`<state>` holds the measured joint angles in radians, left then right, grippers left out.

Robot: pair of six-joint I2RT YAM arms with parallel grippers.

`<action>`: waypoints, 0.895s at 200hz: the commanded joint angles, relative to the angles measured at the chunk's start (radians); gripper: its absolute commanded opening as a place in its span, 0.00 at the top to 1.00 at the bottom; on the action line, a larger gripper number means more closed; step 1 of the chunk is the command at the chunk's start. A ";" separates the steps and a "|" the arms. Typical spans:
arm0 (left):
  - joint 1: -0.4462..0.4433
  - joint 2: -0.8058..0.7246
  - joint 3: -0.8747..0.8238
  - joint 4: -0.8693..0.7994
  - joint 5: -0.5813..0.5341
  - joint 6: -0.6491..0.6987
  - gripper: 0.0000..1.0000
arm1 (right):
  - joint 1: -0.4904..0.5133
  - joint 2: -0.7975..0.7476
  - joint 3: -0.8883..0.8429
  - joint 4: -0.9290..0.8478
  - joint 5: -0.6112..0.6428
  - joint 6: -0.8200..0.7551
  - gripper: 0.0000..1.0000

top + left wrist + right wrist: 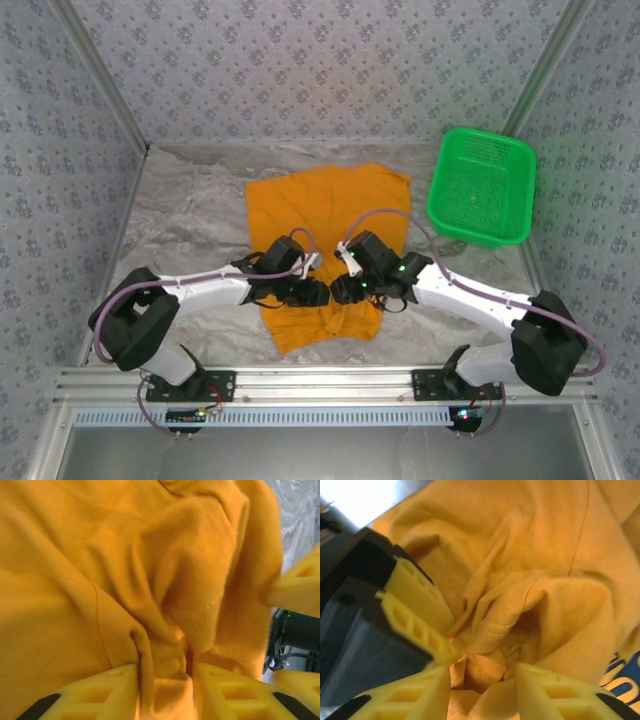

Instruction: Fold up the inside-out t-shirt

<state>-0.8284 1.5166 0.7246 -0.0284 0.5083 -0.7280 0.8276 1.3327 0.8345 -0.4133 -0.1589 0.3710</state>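
The orange-yellow inside-out t-shirt (330, 205) lies spread on the table, its near part bunched up between the two arms. My left gripper (318, 293) and right gripper (340, 290) meet tip to tip over that bunch. In the left wrist view the left gripper (165, 680) is partly open around thick folds of the shirt (100, 555), and cloth packs the gap between its jaws. In the right wrist view the right gripper (482, 682) stands open, with loose folds and a stitched hem of the shirt (545, 540) lying between its jaws. The left gripper's fingers (415, 605) sit close at its left.
A green plastic mesh basket (480, 185) stands at the back right, just right of the shirt. Crinkled grey sheeting (190, 225) covers the table. Patterned walls (70, 150) close in the left, back and right sides.
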 commanded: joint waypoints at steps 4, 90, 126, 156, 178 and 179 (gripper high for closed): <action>-0.022 0.028 0.022 0.055 0.027 -0.021 0.66 | -0.006 0.040 -0.031 -0.010 0.133 0.128 0.86; -0.070 -0.083 -0.084 -0.037 -0.083 0.014 0.71 | -0.071 -0.110 -0.192 -0.001 0.069 0.125 0.81; -0.081 -0.181 -0.038 -0.098 -0.170 0.034 0.57 | -0.010 -0.210 -0.085 -0.038 0.055 0.081 0.65; -0.059 -0.142 0.056 -0.166 -0.249 0.089 0.54 | 0.017 -0.122 -0.065 -0.027 0.103 0.140 0.62; -0.053 -0.036 0.132 -0.176 -0.216 0.123 0.54 | 0.018 -0.069 -0.084 0.023 0.117 0.189 0.60; -0.052 -0.032 0.134 -0.175 -0.214 0.124 0.54 | 0.018 -0.066 -0.085 0.024 0.117 0.191 0.60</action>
<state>-0.8894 1.3949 0.7811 -0.1577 0.3088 -0.6655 0.8383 1.2095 0.7700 -0.4023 -0.0708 0.5014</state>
